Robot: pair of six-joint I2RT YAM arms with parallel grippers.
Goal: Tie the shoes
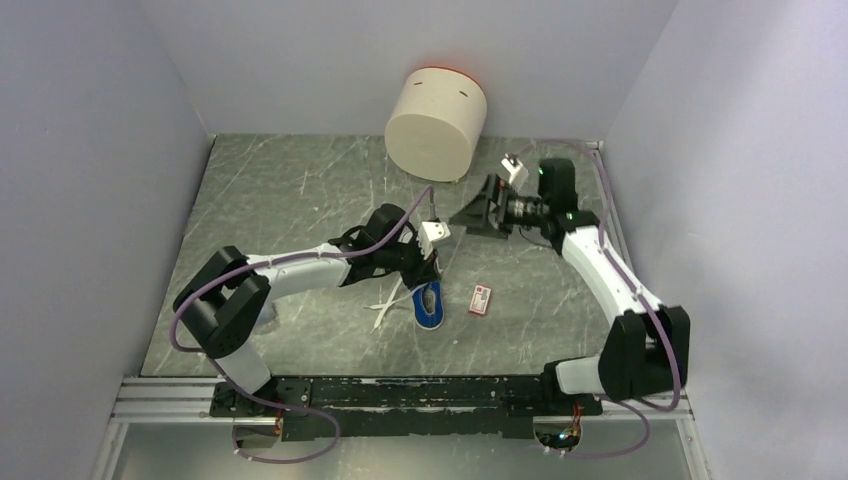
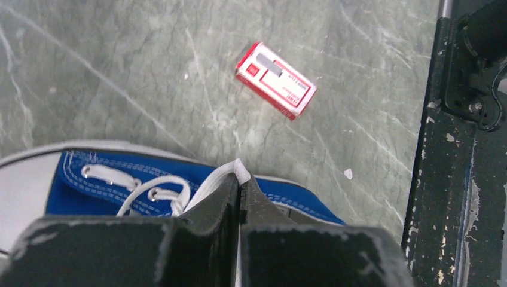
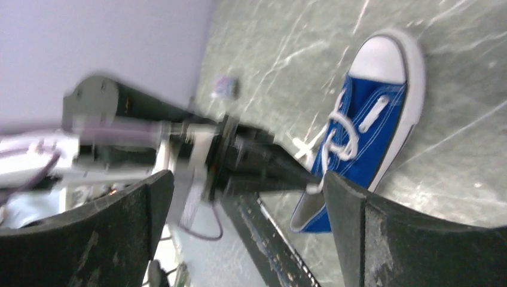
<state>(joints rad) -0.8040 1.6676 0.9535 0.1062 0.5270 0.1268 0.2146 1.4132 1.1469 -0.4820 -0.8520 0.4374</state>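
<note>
The blue shoe [image 1: 431, 304] with a white toe cap lies on the table between the two arms, and its white laces [image 1: 384, 312] trail off to its left. My left gripper [image 1: 430, 270] hangs just above it. In the left wrist view that gripper [image 2: 240, 181] is shut on a white lace [image 2: 209, 182] over the blue upper [image 2: 101, 177]. My right gripper [image 1: 476, 214] hovers open farther back and to the right, well apart from the shoe. Its view shows the spread fingers [image 3: 382, 233] with nothing between them and the shoe [image 3: 373, 128] beyond.
A small red-and-white packet [image 1: 481, 298] lies just right of the shoe, also seen as the packet [image 2: 275, 79] in the left wrist view. A large beige cylinder [image 1: 436, 123] stands at the back. The black mounting rail [image 1: 400, 392] runs along the near edge. Walls close in on both sides.
</note>
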